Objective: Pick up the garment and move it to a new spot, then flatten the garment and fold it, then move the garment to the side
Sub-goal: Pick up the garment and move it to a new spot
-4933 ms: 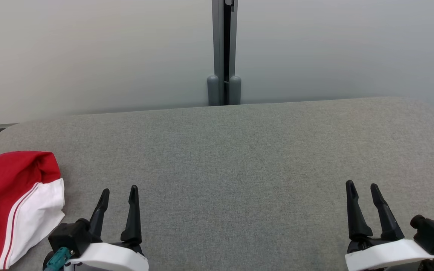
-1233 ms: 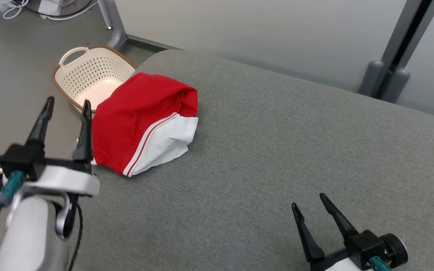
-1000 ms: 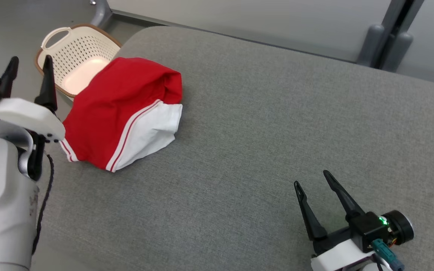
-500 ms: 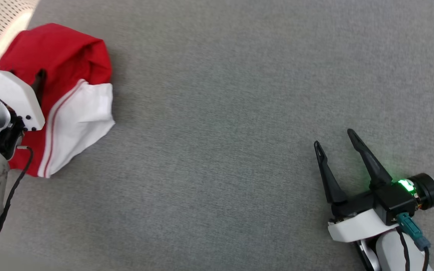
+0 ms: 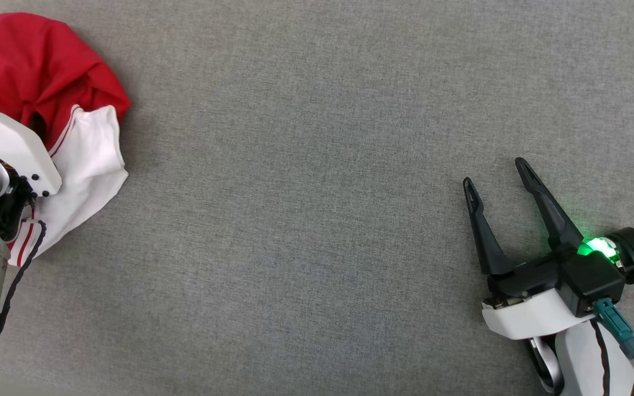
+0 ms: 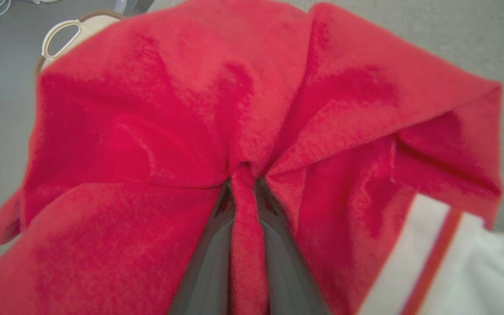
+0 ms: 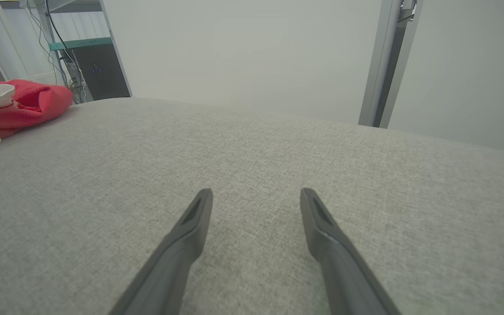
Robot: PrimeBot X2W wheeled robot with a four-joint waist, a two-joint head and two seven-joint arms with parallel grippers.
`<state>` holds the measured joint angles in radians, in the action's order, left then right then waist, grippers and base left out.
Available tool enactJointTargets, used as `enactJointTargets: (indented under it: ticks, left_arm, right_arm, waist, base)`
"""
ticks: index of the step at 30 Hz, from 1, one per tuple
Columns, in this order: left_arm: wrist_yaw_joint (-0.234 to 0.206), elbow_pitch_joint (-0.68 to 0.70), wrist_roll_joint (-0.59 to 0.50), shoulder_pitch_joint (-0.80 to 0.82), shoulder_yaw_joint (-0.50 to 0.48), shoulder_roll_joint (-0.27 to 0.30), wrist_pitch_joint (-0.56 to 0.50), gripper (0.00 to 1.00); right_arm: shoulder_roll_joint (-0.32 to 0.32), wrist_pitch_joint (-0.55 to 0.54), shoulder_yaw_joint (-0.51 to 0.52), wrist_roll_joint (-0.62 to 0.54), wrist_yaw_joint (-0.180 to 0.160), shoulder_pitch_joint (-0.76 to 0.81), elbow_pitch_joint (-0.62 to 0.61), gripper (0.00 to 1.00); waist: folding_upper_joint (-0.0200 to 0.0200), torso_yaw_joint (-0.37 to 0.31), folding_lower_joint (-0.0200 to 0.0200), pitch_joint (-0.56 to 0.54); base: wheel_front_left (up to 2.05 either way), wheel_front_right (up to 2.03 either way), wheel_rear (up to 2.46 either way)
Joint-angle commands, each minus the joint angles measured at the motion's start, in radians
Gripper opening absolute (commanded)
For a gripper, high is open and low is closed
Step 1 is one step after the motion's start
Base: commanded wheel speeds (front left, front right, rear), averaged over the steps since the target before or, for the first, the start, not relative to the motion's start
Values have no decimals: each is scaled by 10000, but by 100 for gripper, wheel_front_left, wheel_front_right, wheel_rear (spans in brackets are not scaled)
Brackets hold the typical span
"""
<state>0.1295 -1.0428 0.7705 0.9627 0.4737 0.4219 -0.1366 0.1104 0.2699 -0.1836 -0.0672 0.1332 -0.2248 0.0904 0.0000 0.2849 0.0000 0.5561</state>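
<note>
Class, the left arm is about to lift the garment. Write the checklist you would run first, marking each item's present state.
1. Left gripper shut on a fold of the garment: ok.
2. Right gripper open, apart from the garment: ok.
3. Bare grey surface beside the garment for the new spot: ok.
4. How many layers are pinched: cannot tell.
5. Garment flat: not ok, bunched.

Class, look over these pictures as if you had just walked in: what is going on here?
A two-armed robot is starting on a red and white garment at the left end of a grey cushion. Its left gripper is shut on a fold of the red cloth. Its right gripper is open and empty, far off to the right. The garment is bunched up, not yet flattened or folded. A basket sits beyond it.
</note>
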Motion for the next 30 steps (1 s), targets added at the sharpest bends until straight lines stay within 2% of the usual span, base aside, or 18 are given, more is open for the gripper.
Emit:
enactJointTargets:
  ticks: [1,10,16,24,30]
  left_arm:
    - [4,109,113,-86,62,33,177,0]
    - [-1,792,678,-496,1081,985,2305,0]
    - [-2,1080,695,-391,1357,1592,3383,0]
    - [-3,2446,184,79,1880,2298,3655,0]
    - [-3,4443,223,-62,2417,2625,3040,0]
  right_arm:
    - [148,-97,105,-23,-43,-101,602,100]
    - [-113,-62,-160,243,-31,140,640,100]
    - [-292,-51,-224,464,-32,532,742,100]
    - [-495,-49,-355,799,-32,1120,841,100]
    - [-575,-49,-350,1006,-32,1375,783,100]
  waist:
    - [0,38,0,-63]
    - [0,133,0,-1133]
    - [0,108,0,-2168]
    - [0,-201,0,-3528]
    - [0,-932,0,-4381]
  base:
    - [0,0,0]
    - [0,0,0]
    - [0,0,0]
    - [0,0,0]
    - [0,0,0]
